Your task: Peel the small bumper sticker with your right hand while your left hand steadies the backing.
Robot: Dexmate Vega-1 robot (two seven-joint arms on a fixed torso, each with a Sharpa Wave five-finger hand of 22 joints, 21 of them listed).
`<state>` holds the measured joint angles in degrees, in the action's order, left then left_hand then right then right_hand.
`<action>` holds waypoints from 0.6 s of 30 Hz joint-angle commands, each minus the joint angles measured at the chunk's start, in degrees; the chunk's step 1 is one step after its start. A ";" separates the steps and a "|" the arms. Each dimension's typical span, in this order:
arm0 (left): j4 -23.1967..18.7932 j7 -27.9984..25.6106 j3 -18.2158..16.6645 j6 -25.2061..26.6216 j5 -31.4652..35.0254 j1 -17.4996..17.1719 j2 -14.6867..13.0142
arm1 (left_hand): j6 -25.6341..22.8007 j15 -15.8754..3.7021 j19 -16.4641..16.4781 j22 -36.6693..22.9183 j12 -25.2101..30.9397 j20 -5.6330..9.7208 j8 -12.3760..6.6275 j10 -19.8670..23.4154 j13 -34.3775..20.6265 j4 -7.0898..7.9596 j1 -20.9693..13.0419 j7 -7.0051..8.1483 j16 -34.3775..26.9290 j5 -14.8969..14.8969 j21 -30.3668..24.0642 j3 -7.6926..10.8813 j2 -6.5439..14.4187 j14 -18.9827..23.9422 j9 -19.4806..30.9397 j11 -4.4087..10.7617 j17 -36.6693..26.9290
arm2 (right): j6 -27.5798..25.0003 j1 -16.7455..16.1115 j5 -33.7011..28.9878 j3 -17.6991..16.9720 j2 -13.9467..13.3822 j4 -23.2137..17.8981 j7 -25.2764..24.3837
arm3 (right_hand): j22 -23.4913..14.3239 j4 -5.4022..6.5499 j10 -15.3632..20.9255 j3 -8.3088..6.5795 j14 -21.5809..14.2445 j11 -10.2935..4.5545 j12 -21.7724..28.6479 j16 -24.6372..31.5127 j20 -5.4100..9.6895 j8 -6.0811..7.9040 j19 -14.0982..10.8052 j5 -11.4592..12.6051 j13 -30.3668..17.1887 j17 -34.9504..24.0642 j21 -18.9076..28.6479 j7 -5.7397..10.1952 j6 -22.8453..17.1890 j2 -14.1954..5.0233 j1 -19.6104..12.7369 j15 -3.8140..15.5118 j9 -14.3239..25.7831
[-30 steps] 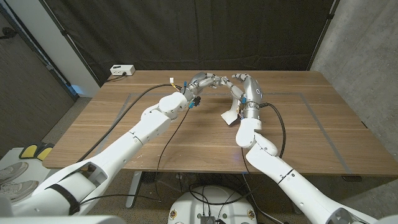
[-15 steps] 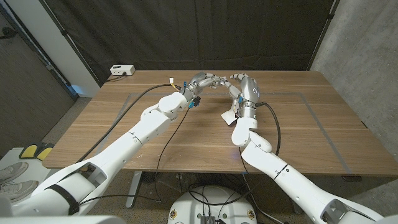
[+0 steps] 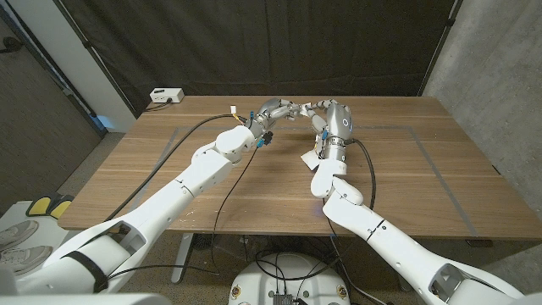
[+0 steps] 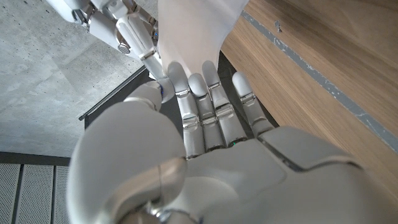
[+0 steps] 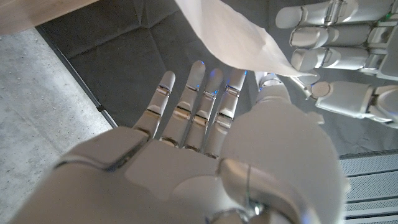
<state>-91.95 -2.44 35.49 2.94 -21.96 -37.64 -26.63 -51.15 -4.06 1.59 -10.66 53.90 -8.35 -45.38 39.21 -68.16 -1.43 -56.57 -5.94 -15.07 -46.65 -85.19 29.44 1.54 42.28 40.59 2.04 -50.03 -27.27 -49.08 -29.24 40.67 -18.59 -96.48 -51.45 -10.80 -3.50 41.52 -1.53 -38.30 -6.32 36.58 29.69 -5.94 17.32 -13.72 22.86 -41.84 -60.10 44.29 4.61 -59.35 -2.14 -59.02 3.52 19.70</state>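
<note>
Above the table's [image 3: 169,169] far middle, my left hand [image 3: 275,110] and right hand [image 3: 329,117] meet fingertip to fingertip. Between them hangs a white sticker sheet [image 3: 311,158], its lower end dropping beside my right forearm. In the left wrist view my left hand [image 4: 205,143] has its fingers against the sheet [image 4: 193,31], with the right hand's fingers [image 4: 121,28] close by. In the right wrist view my right hand [image 5: 205,155] has its fingers stretched out straight, the sheet just past their tips, and the left hand's fingers [image 5: 336,37] are alongside. I cannot tell sticker from backing.
A small white box [image 3: 165,96] with a cable stands at the table's far left corner. Grey tape lines [image 3: 428,152] mark the tabletop. A black cable [image 3: 222,182] from my left arm trails over the wood. A dark curtain hangs behind the table.
My right elbow and forearm have swung a little to the left, covering more of the hanging sheet. Both hands stay together at the same spot.
</note>
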 commanded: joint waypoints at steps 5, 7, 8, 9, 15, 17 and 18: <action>0.04 -0.29 -0.22 -0.17 0.03 -0.07 0.01 | 0.32 -3.90 0.20 0.00 0.09 0.16 -0.59 2.23 -0.17 -5.74 -0.31 0.09 0.26 -0.31 -0.39 6.39 0.57 0.49 0.20 2.41 -0.42 | 3.88 2.27 -1.65 2.17 -0.87 3.91 -3.96 | -0.07 -2.53 5.48 -4.22 -3.77 -1.35 2.73 -1.41 2.88 0.91 -0.71 1.17 0.95 0.31 -0.01 -0.15 -5.91 -5.30 -6.21 8.89 -1.54; 0.09 -0.17 -0.23 -0.22 -0.07 -0.09 0.01 | 0.31 -3.92 0.11 0.01 -0.08 0.24 -0.66 2.32 0.18 -5.78 -0.26 0.10 0.30 -0.31 -0.36 6.44 0.50 0.52 0.11 2.37 -0.44 | 4.50 2.58 -2.02 2.28 0.04 5.60 -6.15 | -0.18 -1.35 3.45 -4.56 -3.15 -1.35 3.00 -1.52 4.31 1.04 0.16 0.81 -0.36 -0.65 -0.21 -0.19 -4.02 -7.36 -5.34 8.87 -0.12; 0.11 -0.13 -0.24 -0.26 -0.10 -0.10 0.01 | 0.34 -3.95 0.18 0.00 0.07 0.23 -0.76 2.22 -0.12 -5.78 -0.24 0.10 0.34 -0.30 -0.38 6.45 0.49 0.47 0.20 2.41 -0.46 | 4.37 2.74 -2.37 2.45 0.59 6.49 -7.23 | -0.24 -0.94 2.74 -4.78 -2.66 -1.29 3.17 -1.56 4.54 1.19 0.44 0.73 -0.97 -1.16 -0.24 -0.37 -3.12 -8.10 -5.14 8.79 0.63; 0.11 -0.02 -0.21 -0.27 -0.10 -0.08 -0.04 | 0.30 -3.95 0.17 0.00 0.11 0.25 -0.76 2.19 -0.19 -5.79 -0.23 0.16 0.32 -0.30 -0.38 6.46 0.48 0.55 0.13 2.41 -0.46 | 3.79 2.86 -2.68 2.54 1.14 7.08 -8.04 | -0.28 -0.55 2.36 -5.04 -2.39 -1.30 3.32 -1.64 4.76 1.33 0.64 0.73 -1.41 -1.43 -0.26 -0.44 -2.48 -8.68 -4.95 8.82 1.22; 0.41 0.71 -0.06 -1.58 0.31 -0.15 -0.37 | 0.41 -3.95 0.20 0.00 0.00 0.29 -0.88 2.26 0.07 -5.70 -0.03 0.03 0.42 -0.26 -0.41 6.50 0.52 0.51 0.03 2.40 -0.54 | 2.58 4.15 -3.21 3.17 3.63 11.43 -11.87 | -0.70 4.95 -1.76 -9.10 0.50 -2.08 4.87 -1.64 5.66 6.30 3.65 0.97 -7.42 -5.67 -0.36 0.28 2.83 -9.72 -2.39 8.72 9.98; 0.90 0.78 0.03 -2.85 0.94 -0.22 -0.42 | 0.43 -3.97 0.20 0.00 0.13 0.36 -0.93 2.21 -0.14 -5.71 0.01 -0.03 0.47 -0.25 -0.42 6.55 0.52 0.52 -0.09 2.47 -0.56 | 3.84 3.43 -5.47 1.11 5.84 13.47 -12.55 | -0.72 5.25 -2.18 -9.70 0.95 -1.96 5.11 -1.52 5.28 7.28 3.99 1.06 -8.34 -6.42 -0.32 0.25 3.44 -9.53 -2.40 8.62 11.33; 1.07 0.88 0.04 -3.25 1.11 -0.23 -0.47 | 0.64 -4.02 0.27 0.01 0.10 0.68 -0.90 1.94 -0.24 -5.68 0.05 0.22 0.57 -0.26 -0.42 6.55 0.53 0.30 -0.09 2.48 -0.58 | 4.54 2.93 -6.81 -0.15 6.99 14.22 -12.55 | -0.72 5.37 -2.19 -10.00 1.04 -1.81 5.27 -1.42 5.11 7.72 3.86 1.13 -8.72 -6.72 -0.21 0.28 3.67 -9.54 -2.44 8.67 11.90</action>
<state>-91.76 -2.35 35.33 2.39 -21.92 -37.63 -26.75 -50.91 -4.06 1.81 -10.66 53.91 -8.14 -46.03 39.22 -68.17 -1.43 -56.58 -6.13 -14.79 -46.64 -85.35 29.44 1.53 42.28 40.57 2.03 -50.30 -24.28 -46.37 -31.44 42.97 -17.47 -89.93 -58.46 -11.35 1.15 39.64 -10.69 -37.81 -8.33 41.30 27.95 -0.71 23.85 -10.07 23.87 -49.39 -65.90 43.85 4.83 -56.35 -11.65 -61.69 3.72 29.95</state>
